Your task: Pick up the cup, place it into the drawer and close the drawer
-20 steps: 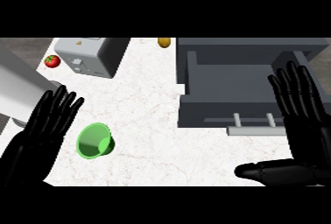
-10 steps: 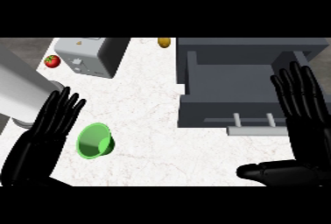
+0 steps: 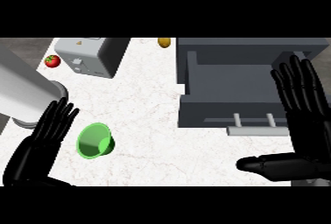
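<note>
The green cup (image 3: pixel 95 140) stood upright on the surface (image 3: pixel 149 109) beside the open-fingered left hand (image 3: pixel 42 140); the right hand (image 3: pixel 304 113) was spread flat by the open drawer (image 3: pixel 239 83).

White marble-patterned counter top (image 3: pixel 149 109) fills the view. Grey toaster (image 3: pixel 90 56) stands at the far left, a red tomato (image 3: pixel 52 61) just beside it. A yellowish item (image 3: pixel 164 42) lies at the far edge. Lighting even.

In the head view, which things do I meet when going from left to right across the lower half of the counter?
Left hand → green cup → drawer handle → right hand.
</note>
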Controlling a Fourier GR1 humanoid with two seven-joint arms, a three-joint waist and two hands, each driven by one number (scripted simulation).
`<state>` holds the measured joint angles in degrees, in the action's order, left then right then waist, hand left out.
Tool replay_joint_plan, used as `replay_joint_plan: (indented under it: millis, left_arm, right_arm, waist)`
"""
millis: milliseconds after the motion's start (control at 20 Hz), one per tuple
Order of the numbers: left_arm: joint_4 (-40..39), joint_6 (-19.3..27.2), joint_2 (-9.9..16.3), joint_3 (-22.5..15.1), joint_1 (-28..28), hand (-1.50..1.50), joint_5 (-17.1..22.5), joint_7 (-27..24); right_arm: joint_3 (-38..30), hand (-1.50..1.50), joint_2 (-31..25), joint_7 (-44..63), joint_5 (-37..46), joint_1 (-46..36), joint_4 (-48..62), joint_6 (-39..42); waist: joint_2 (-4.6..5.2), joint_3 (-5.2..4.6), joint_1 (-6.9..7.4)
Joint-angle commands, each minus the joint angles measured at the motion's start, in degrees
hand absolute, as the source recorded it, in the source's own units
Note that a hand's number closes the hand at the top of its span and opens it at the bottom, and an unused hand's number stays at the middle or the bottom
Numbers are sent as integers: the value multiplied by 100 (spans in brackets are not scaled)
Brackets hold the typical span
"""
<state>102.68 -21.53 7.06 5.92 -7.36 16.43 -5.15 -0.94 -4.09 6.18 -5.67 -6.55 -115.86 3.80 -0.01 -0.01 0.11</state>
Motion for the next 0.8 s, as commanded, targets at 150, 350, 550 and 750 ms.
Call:
replay_joint_plan:
  millis: [150,350,550,750]
  left_arm:
    - [-1253,34,-82,147,311,-150,-600,-762]
    - [-1729,-151,-20,136,360,-150,-810,-1173]
    - [-2606,-206,12,199,478,-150,-1065,-1794]
    - [-3056,-229,132,290,832,-150,-1120,-1886]
  right_arm:
    - [87,-150,28,43,-41,276,-197,104]
    - [22,-150,-13,-382,-92,503,-48,350]
    - [-154,-150,-59,138,-107,-251,207,83]
    - [-171,-150,-108,596,-202,-268,-289,8]
  waist:
    - [1,0,-22]
    - [0,1,-21]
    - [5,-1,-9]
    - [1,-1,-19]
